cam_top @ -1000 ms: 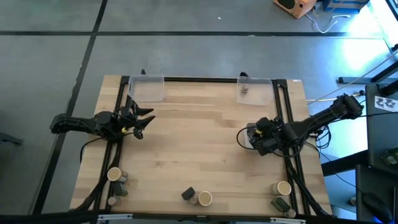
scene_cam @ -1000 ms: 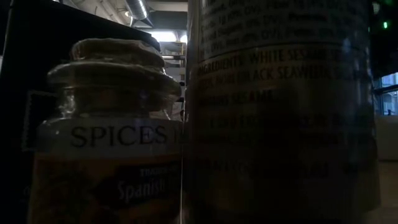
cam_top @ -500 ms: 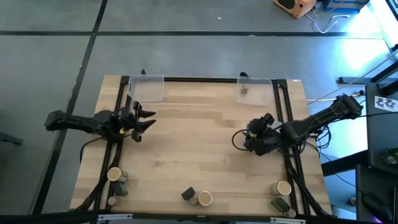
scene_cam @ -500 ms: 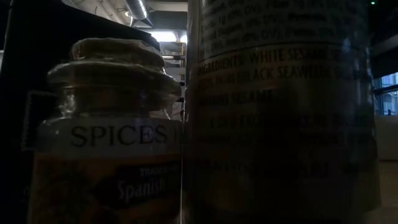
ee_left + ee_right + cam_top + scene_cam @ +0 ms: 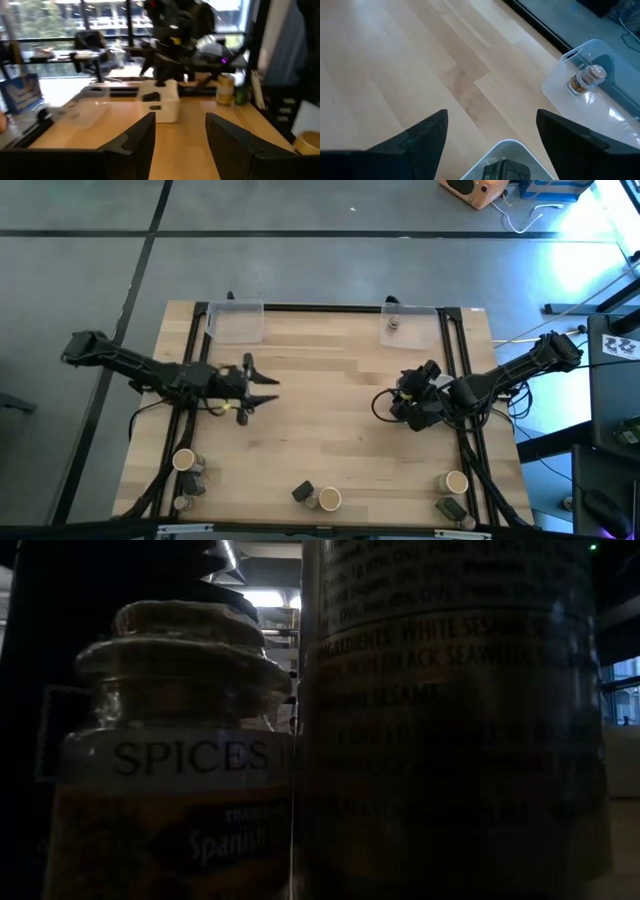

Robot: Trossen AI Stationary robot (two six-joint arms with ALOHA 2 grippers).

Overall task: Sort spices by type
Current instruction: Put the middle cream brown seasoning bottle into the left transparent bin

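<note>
My left gripper (image 5: 262,387) (image 5: 180,120) hangs open over the table's left half with nothing between its fingers. Toward the table's right, my right gripper (image 5: 408,405) (image 5: 492,117) stands open, tipped downward above a white dish (image 5: 507,150) (image 5: 162,107) that holds a dark grey pack (image 5: 502,170). A small jar (image 5: 586,79) (image 5: 393,323) stands in the clear tray (image 5: 560,87) at the far right. Along the near edge stand tan cylinders (image 5: 184,460) (image 5: 329,500) (image 5: 456,482), small grey-capped jars (image 5: 196,477) and dark packs (image 5: 303,493) (image 5: 450,508). Two of the spices, a labelled jar (image 5: 170,760) and a cylinder (image 5: 450,720), fill the low view.
An empty clear tray (image 5: 235,322) lies at the far left corner. Black rails (image 5: 192,340) (image 5: 455,340) run along both sides of the table. Bare wood (image 5: 325,410) lies between the two grippers. Desks and chairs of the room show beyond the table in the left wrist view.
My left gripper has travelled from the left rail toward the table's middle, rising a little and stretching the arm out. My right gripper has turned at the wrist above the white dish and shifted slightly toward the table's left.
</note>
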